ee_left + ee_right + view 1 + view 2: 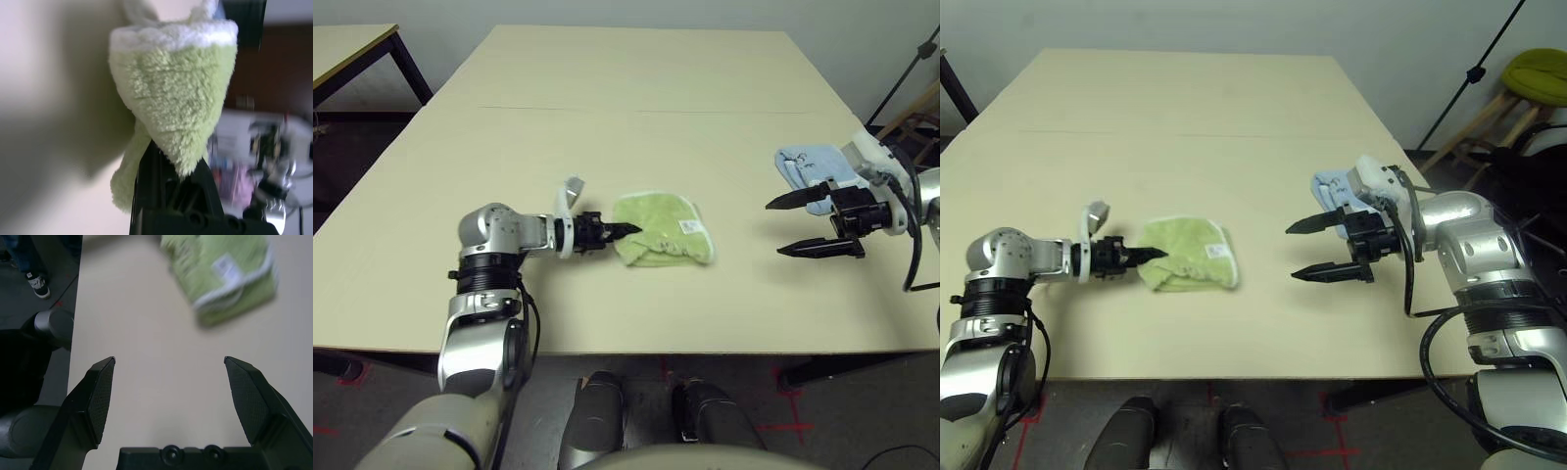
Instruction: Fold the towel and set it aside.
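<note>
The light green towel is held up, folded into a small bundle, over the middle of the table, white edging and a small white label on top. My left gripper is shut on the towel's left edge; in the left wrist view a green corner drapes over the black fingers. My right gripper hovers open to the right of the towel, well apart from it. The right wrist view looks between its spread fingertips toward the towel.
A light-blue folded cloth lies on the table behind my right gripper. A second table stands at the far left. A tripod leg and a stool with a green seat stand off the right side.
</note>
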